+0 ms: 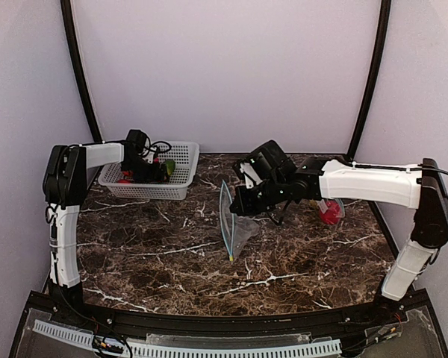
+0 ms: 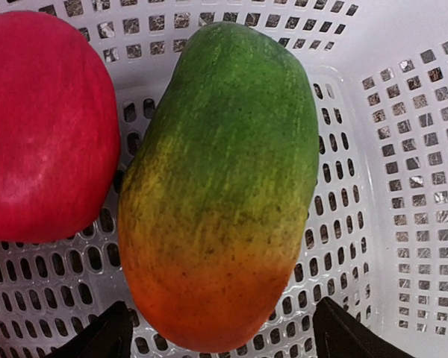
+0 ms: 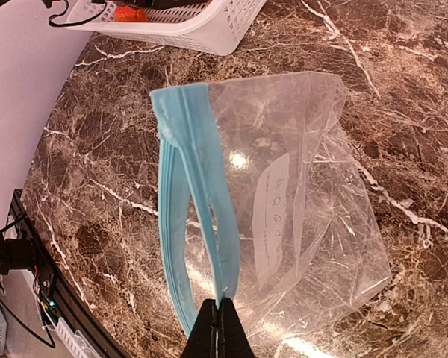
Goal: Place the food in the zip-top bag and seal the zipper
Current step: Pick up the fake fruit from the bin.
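Note:
A green-to-orange mango-like food (image 2: 220, 186) lies in the white mesh basket (image 2: 403, 149) beside a red food (image 2: 45, 127). My left gripper (image 2: 222, 339) hangs open over the mango's orange end, one black finger on each side and neither touching it. In the top view this gripper (image 1: 151, 170) is down inside the basket (image 1: 181, 179). The clear zip-top bag (image 3: 299, 209) stands on the marble with its blue zipper (image 3: 187, 186) parted. My right gripper (image 3: 222, 317) is shut on one zipper strip and holds the bag (image 1: 235, 231) upright.
Another red food (image 1: 330, 212) lies on the table behind my right forearm. The basket (image 3: 209, 22) stands at the back left with something orange (image 3: 131, 13) in it. Black frame posts rise at both back corners.

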`<state>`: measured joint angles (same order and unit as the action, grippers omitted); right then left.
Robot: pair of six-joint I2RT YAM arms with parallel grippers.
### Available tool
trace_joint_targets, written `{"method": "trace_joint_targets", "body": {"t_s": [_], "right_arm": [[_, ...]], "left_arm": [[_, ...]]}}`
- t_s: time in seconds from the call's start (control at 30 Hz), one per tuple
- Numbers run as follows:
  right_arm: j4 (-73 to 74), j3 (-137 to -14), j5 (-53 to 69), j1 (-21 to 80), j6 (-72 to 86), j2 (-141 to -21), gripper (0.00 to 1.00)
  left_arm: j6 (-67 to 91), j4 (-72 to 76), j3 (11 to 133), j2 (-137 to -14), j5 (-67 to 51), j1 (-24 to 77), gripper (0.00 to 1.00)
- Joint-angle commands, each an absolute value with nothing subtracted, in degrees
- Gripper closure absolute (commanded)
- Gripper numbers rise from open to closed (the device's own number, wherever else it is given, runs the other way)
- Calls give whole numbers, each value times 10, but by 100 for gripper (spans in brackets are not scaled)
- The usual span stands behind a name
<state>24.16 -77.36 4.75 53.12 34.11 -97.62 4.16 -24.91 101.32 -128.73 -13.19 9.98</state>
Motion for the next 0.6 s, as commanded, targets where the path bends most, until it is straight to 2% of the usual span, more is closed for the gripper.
{"method": "trace_joint_targets", "body": {"t_s": [0.0, 0.23, 0.57], "right_arm": [[242, -787, 52, 530, 335, -987, 100], [243, -788, 54, 530, 336, -991, 100], [243, -791, 60, 530, 334, -997, 100]], "left_arm": [[45, -245, 1028, -1291, -116, 99, 17], [39, -230, 1030, -1293, -124, 99, 33], [23, -224, 1013, -1278, -137, 99, 50]]}}
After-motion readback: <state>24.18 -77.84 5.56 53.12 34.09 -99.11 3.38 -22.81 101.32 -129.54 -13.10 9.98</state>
